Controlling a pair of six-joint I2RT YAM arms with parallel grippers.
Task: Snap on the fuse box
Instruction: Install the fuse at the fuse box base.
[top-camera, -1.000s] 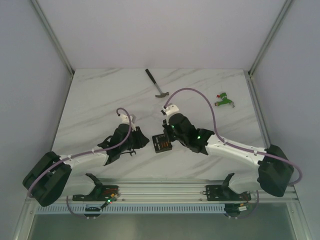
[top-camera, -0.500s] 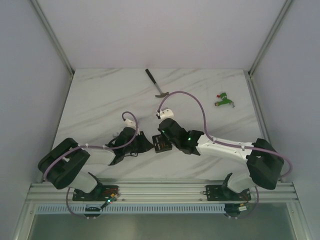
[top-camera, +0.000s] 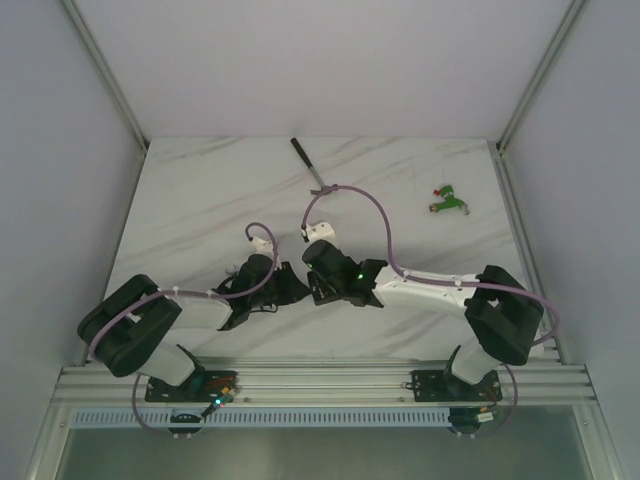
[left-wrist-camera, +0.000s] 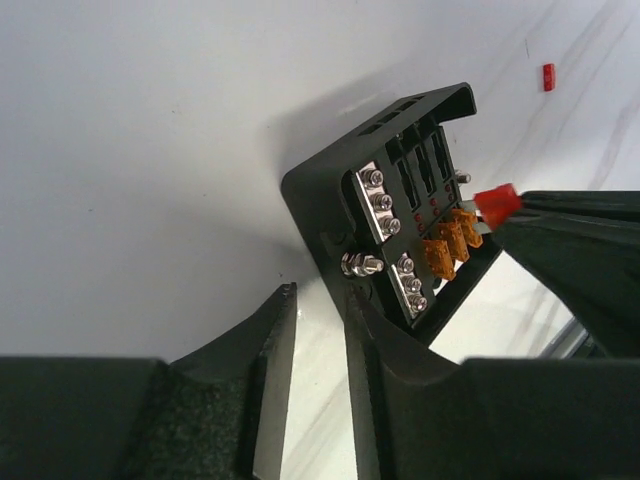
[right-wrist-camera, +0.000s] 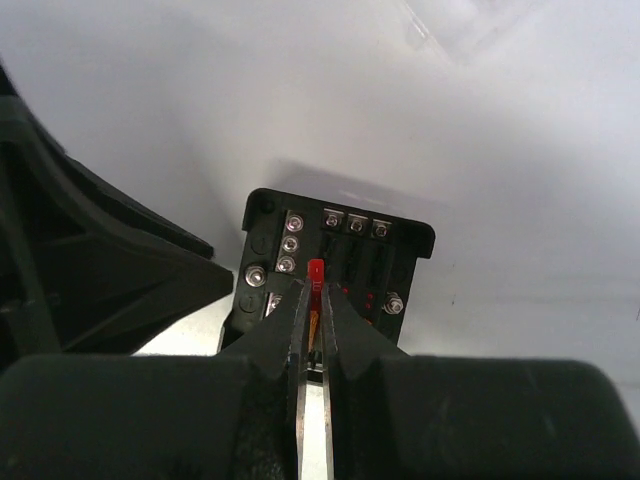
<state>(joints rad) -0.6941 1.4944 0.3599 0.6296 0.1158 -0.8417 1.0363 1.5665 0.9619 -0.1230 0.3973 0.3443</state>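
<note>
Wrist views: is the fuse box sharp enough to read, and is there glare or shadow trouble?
Left wrist: fuse box crisp, soft shadow on the table beside it, own fingers blurred. Right wrist: box and red fuse sharp, no glare, near fingers soft. Top external: even light, box barely visible.

Bright, even light; soft shadows

A white, grey-veined marble counter (top-camera: 200, 200) is seen, enclosed by pale grey walls. A slim tool with a dark handle (top-camera: 303, 157) is laid near the far edge at the middle, its head end partly hidden, and a small green-and-red plastic connector piece (top-camera: 448, 198) is laid well apart from it toward the far right. A tiny loose red fuse (left-wrist-camera: 548, 76) is seen lying alone on the counter.
</note>
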